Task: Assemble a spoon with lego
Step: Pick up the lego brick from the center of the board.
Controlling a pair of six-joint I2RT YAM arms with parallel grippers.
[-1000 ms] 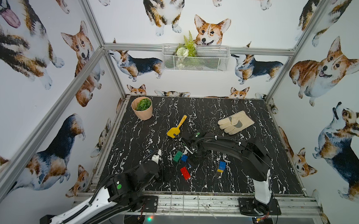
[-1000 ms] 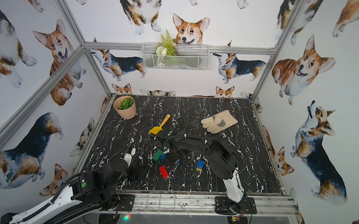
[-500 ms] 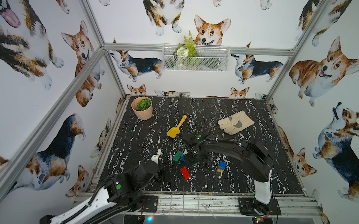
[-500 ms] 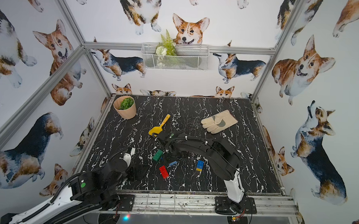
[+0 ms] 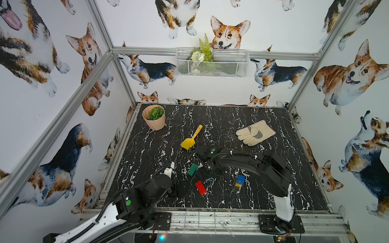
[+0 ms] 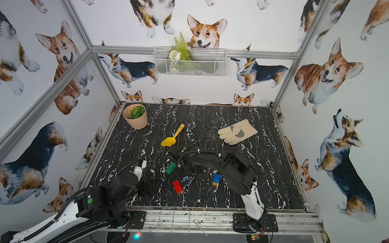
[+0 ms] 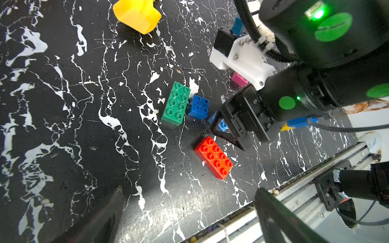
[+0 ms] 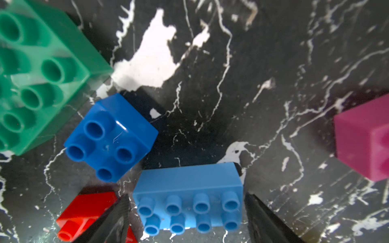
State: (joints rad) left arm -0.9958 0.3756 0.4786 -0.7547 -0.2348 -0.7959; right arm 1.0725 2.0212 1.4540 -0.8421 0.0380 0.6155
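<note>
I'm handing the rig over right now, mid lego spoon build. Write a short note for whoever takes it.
The left tool is open and empty, above the black marble table near the long red studded plastic brick. The right tool is open, its fingers either side of the long light blue studded plastic brick, not clamped yet. The long green studded plastic brick, small dark blue square brick and pink brick lie loose nearby. Done: only a blue-and-yellow brick pair looks joined. Left: grasp the light blue one, then build the stem and wide end.

green brick (image 7: 175, 104), red brick (image 7: 213, 157) — marbled table (image 7: 63, 105)
</note>
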